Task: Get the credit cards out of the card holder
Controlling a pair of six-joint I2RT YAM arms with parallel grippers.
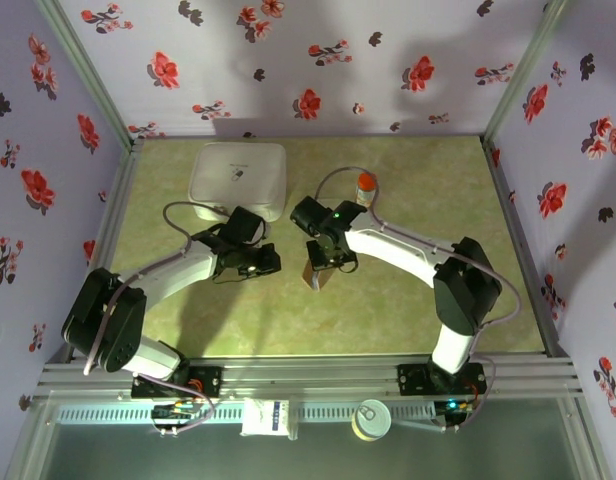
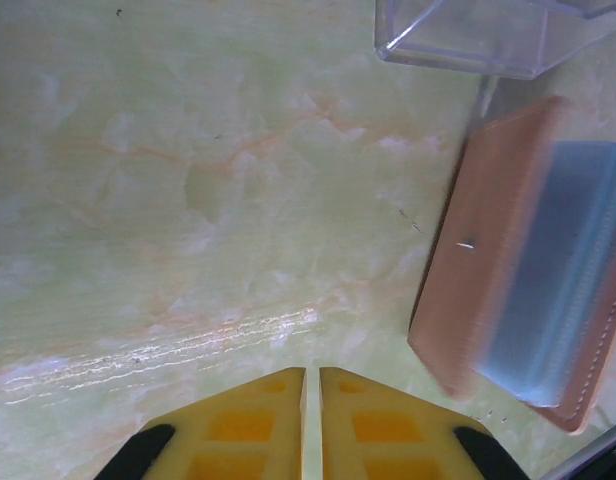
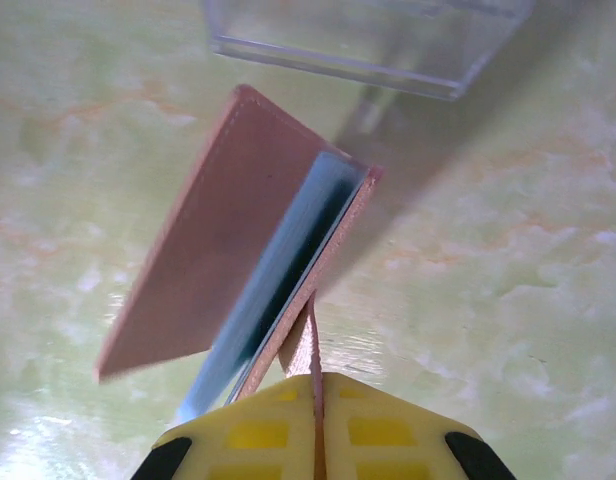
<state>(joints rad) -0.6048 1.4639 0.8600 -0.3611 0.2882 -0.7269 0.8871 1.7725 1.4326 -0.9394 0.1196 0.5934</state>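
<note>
Right gripper (image 3: 315, 385) clamped on wallet (image 3: 228, 250) edge, wallet tilted, part-open, blue lining visible, clear tray (image 3: 368, 40) at 12 o'clock, left gripper (image 2: 311, 380) slightly open, empty, wallet at its 3 o'clock.

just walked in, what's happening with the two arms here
The right gripper is pinched shut on one flap of the tan card holder, holding it tilted and partly open. The left gripper is slightly open and empty, pointing at the table beside the holder. A clear tray sits just behind. I cannot tell whether cards are inside.
</note>
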